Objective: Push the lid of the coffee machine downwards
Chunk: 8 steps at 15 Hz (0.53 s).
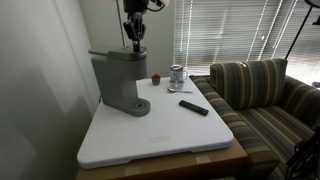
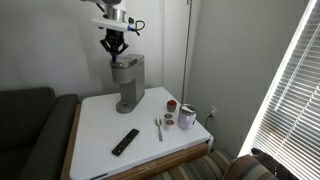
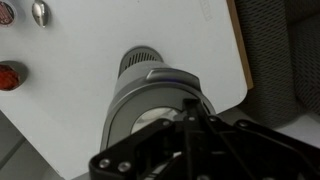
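Grey lid (image 1: 118, 54) of coffee machine (image 1: 122, 85) below vertical arm (image 2: 110, 14), its tool (image 1: 135, 43) fully closed, empty.

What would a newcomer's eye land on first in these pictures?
First, the grey coffee machine standing at the back of the white table, with the shut gripper hanging right over its lid. Next, the black remote lying flat on the tabletop, apart from the machine, and the striped sofa beside the table.
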Tool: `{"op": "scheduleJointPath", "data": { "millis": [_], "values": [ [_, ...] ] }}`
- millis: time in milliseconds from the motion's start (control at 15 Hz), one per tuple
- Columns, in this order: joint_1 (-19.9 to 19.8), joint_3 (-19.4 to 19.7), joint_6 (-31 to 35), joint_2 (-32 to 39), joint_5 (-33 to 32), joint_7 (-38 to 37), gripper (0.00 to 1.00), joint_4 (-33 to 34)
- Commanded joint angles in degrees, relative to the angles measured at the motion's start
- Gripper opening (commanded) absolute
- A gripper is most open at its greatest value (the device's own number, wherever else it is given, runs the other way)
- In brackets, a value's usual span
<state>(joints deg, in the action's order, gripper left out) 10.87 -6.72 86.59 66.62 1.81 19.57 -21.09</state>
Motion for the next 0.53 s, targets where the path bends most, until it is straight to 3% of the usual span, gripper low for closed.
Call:
{"op": "scheduleJointPath", "data": {
  "millis": [0, 467],
  "values": [
    [0.2, 0.6, 2.6, -0.7, -0.5, 1.5, 0.0, -0.9],
    [0.0, 0.8, 3.1, -1.5, -0.3, -0.9, 0.0, -1.4]
  ]
}}
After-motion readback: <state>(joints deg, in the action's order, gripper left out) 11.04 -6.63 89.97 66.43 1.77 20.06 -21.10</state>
